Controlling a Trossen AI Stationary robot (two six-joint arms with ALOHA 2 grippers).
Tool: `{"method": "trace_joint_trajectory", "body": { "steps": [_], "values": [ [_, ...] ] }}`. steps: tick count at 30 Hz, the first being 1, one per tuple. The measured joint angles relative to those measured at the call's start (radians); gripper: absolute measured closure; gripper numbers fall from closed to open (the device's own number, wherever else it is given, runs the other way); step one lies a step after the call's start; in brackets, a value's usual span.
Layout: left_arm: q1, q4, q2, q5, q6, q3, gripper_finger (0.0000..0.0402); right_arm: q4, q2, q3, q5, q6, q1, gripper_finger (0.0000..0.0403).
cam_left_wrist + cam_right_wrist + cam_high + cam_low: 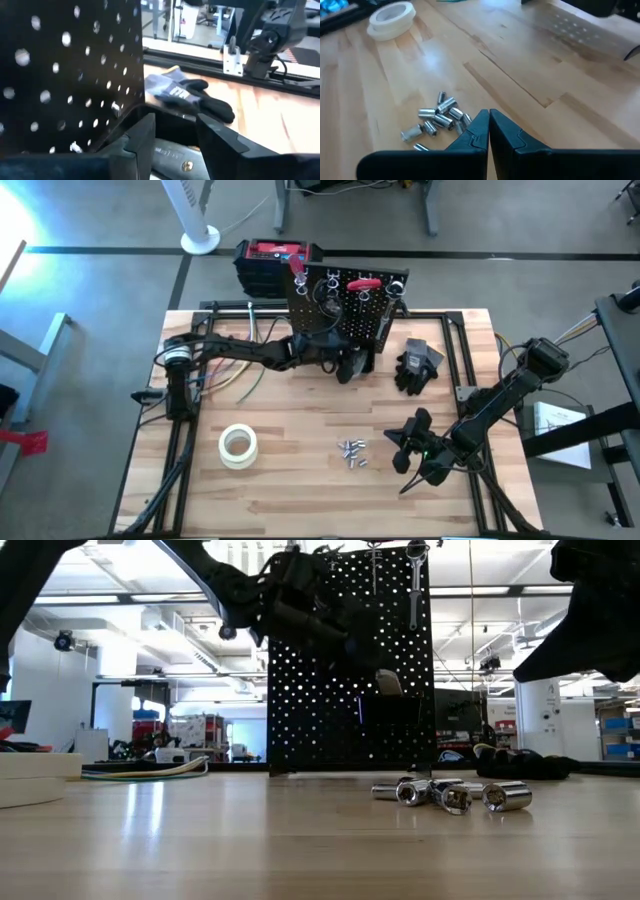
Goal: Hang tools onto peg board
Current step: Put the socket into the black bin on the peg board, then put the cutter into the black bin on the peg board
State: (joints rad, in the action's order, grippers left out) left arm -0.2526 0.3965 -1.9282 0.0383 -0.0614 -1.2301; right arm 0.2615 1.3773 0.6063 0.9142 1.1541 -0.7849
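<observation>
The black peg board (345, 305) stands upright at the table's far middle. A red-handled tool (365, 283) and grey metal tools (416, 585) hang near its top. My left gripper (352, 366) is at the board's near face, low down, by its right edge. Its fingers (145, 135) stand apart, and a grey metal tool (172, 156) shows low between them. Several short silvery bits (352, 452) lie loose on the wood toward the near right. My right gripper (405, 442) hovers just right of them, shut and holding nothing (489, 122). My left gripper has the grey metal tool (172, 156) far back between its parted fingers, which point about level toward the table's right side. Whether either finger touches the tool I cannot tell.
Black gloves (418, 365) lie right of the board. A whitish tape roll (238, 446) sits near left. Loose cables (245, 375) lie by the left arm. A red-and-black box (275, 265) stands behind the board. Bare wood spreads across the near half.
</observation>
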Motion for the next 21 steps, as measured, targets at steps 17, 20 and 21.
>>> {"method": "trace_joint_trajectory", "body": {
  "steps": [17, 20, 21],
  "values": [
    [0.103, -0.164, 0.051, -0.294, -0.001, 0.070, 0.0286, -0.048, 0.001, -0.006, -0.076, -0.164, 0.006, 0.0401],
    [0.176, -0.160, 0.074, -0.286, 0.004, 0.136, 0.0286, -0.049, 0.001, -0.009, -0.075, -0.162, 0.006, 0.0401],
    [0.196, -0.148, 0.087, -0.265, 0.005, 0.158, 0.0286, -0.048, 0.001, -0.011, -0.074, -0.155, 0.006, 0.0401]
  ]
}}
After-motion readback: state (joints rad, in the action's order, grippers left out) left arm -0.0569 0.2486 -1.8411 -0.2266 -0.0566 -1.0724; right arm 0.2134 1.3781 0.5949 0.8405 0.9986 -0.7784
